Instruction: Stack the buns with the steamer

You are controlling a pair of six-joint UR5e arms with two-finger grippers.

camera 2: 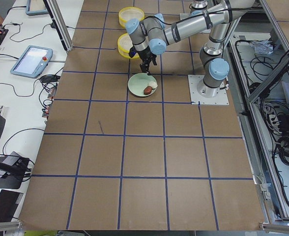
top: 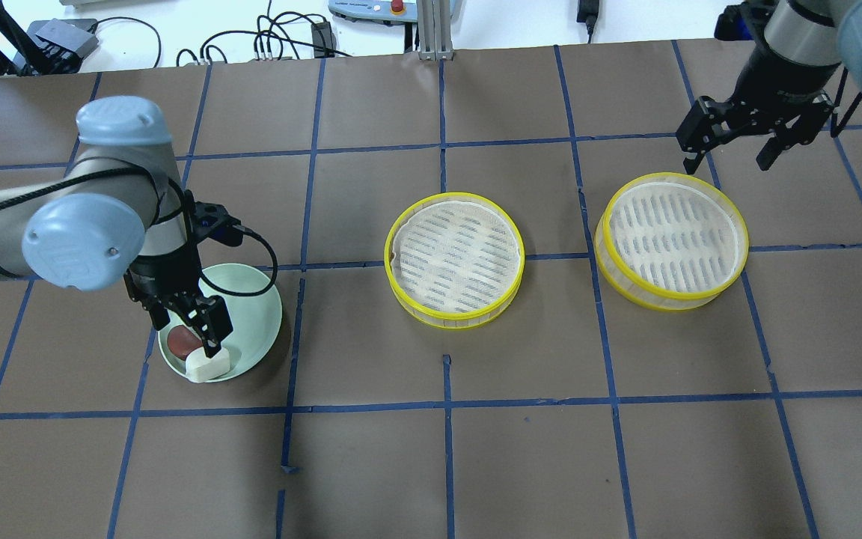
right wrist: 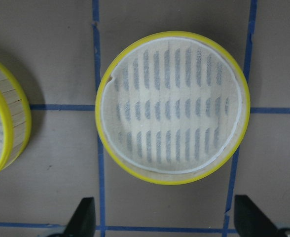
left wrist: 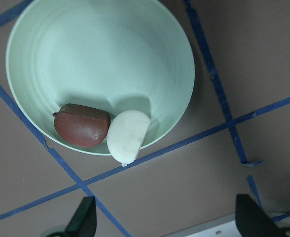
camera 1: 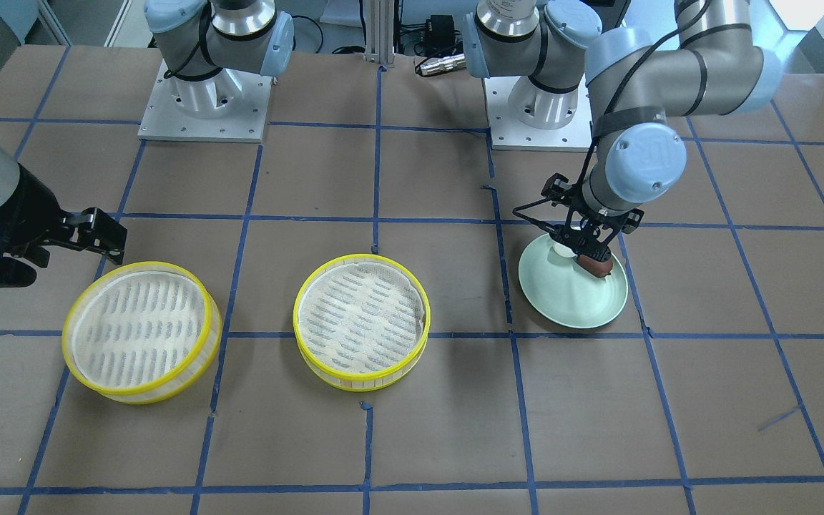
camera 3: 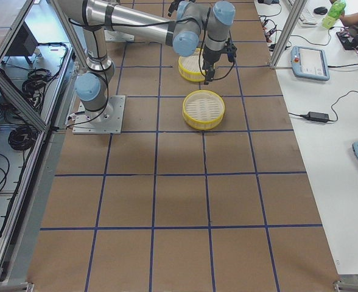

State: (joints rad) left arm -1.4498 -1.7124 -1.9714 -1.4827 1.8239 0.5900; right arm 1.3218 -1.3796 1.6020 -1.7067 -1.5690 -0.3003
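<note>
Spread wide and pinching nothing, the left end effector (left wrist: 165,219) hangs over the pale green plate (left wrist: 100,44) at the left of the table (top: 551,464). On the plate's near side the white bun (left wrist: 127,136) and the reddish-brown bun (left wrist: 82,125) lie touching. Apart from each other sit the yellow-rimmed middle steamer (top: 455,258) and right steamer (top: 672,239). The right end effector (top: 728,157), fingers also spread, hovers over the right steamer's far edge.
</note>
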